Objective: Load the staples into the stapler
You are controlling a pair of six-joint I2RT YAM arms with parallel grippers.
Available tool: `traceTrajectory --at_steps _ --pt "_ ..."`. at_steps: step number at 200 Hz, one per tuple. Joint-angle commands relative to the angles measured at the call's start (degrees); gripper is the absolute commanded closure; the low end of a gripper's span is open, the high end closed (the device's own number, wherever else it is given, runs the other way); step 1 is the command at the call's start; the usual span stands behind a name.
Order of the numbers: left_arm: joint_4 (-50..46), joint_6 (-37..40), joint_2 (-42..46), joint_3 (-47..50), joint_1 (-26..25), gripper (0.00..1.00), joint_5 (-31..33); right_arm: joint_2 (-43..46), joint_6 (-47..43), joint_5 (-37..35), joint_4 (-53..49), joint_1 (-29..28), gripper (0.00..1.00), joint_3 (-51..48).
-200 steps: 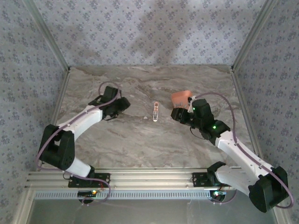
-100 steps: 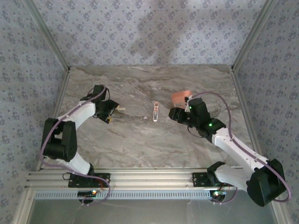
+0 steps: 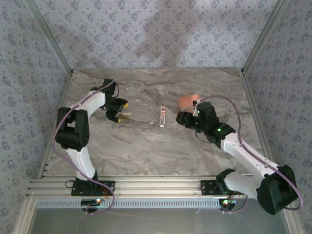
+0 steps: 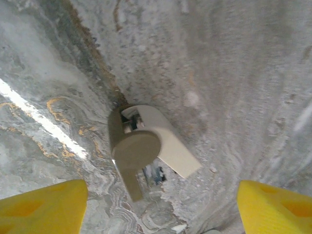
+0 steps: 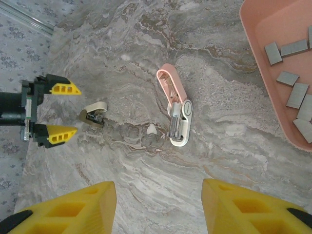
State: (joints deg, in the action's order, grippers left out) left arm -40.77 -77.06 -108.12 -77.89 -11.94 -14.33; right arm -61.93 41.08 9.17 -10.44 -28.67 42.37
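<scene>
Stapler (image 5: 174,109): opened out on the marble worktop (image 3: 146,146), pink top in line with white base
Left pincer (image 5: 73,110): spread, empty, beside a small beige piece (image 4: 146,156)
Right pincer (image 5: 158,200): spread, empty, near the stapler
Salmon tray (image 5: 249,36): holds staple strips (image 5: 287,78), right of the stapler

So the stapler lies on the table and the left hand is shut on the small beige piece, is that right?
Not quite: the left hand is open, with the beige piece lying on the table ahead of its fingers, as the left wrist view shows. The stapler part is right.
</scene>
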Motion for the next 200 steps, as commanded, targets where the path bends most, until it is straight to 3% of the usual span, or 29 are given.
traceTrajectory --at_steps 1,37,89,145,200 --pt "-5.3 -5.8 -1.7 -1.1 0.4 0.17 -2.9 -0.1 -1.0 -0.8 0.5 0.7 0.50 0.9" --pt "-4.5 -7.4 -3.5 -2.5 0.4 0.10 -3.5 -0.1 -1.2 -0.6 0.6 1.4 0.50 0.6" --pt "-4.1 -9.9 -6.5 -4.3 0.4 0.12 -5.1 -0.1 -1.2 -0.3 0.9 2.0 0.50 0.2" --pt "-4.5 -12.4 -8.9 -6.4 0.3 0.23 -6.2 0.0 -1.4 -0.2 1.3 2.7 0.50 -0.2" --pt "-4.6 -14.0 -10.6 -7.0 0.0 0.43 -8.2 0.2 -1.5 -0.1 1.4 3.3 0.50 -0.6"
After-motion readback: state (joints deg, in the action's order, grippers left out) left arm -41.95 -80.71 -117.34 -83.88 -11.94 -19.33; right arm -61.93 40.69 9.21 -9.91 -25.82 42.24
